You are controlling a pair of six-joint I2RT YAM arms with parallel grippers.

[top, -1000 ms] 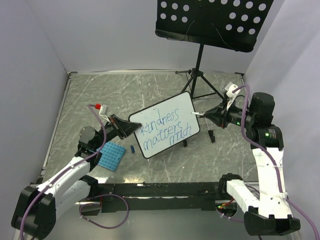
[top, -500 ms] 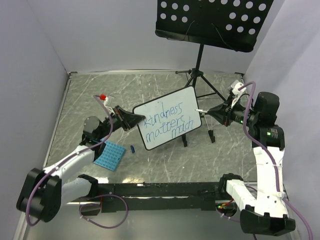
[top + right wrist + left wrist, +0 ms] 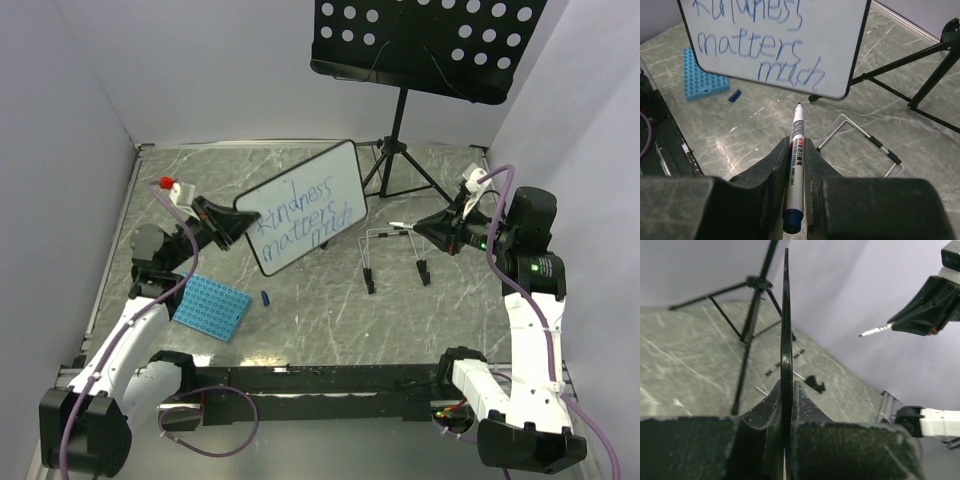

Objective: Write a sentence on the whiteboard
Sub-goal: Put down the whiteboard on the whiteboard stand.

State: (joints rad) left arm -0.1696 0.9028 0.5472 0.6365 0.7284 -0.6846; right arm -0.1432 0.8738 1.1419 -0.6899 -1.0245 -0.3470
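The left gripper (image 3: 228, 222) is clamped on the near-left edge of the whiteboard (image 3: 338, 172), its fingers (image 3: 810, 412) pressed to both faces. In the wrist view the board stands edge-on, rising straight out from between them. Beyond those fingertips the board is held tilted, clear of the table (image 3: 300, 335), and the sentence (image 3: 298, 216) faces the right arm. The right gripper (image 3: 428, 226) pinches a marker (image 3: 796, 145) with its tip forward, well apart from the board's lower edge. Under that gap lies a wire stand (image 3: 392, 248), with bare tabletop around it.
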